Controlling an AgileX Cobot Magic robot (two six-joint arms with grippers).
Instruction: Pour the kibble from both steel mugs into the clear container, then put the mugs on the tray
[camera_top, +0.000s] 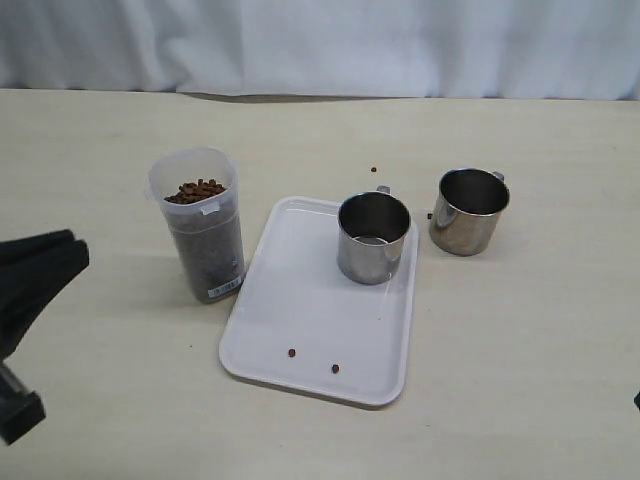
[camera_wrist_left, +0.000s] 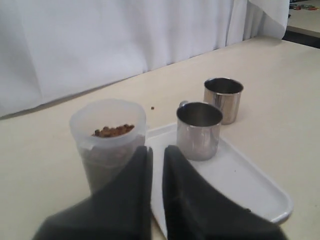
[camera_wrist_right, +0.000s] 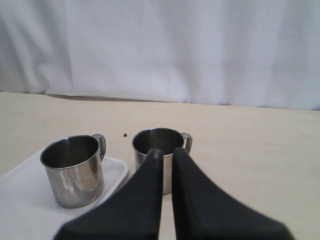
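Steel mug (camera_top: 373, 238) on tray (camera_top: 300, 330), second mug (camera_top: 468, 212) beside it
Right gripper (camera_wrist_right: 166, 151), clenched empty, near second mug; left gripper (camera_wrist_left: 156, 149) clenched too.

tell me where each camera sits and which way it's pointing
Exterior: high, looking down on table, container, tray, mug on the tray and mug off the tray; left end effector at the left edge.
Left wrist: low behind the left end effector, looking past the container to both mugs.
Right wrist: low behind the right end effector, facing both mugs and the curtain.
Shared: all show both mugs and the tray.
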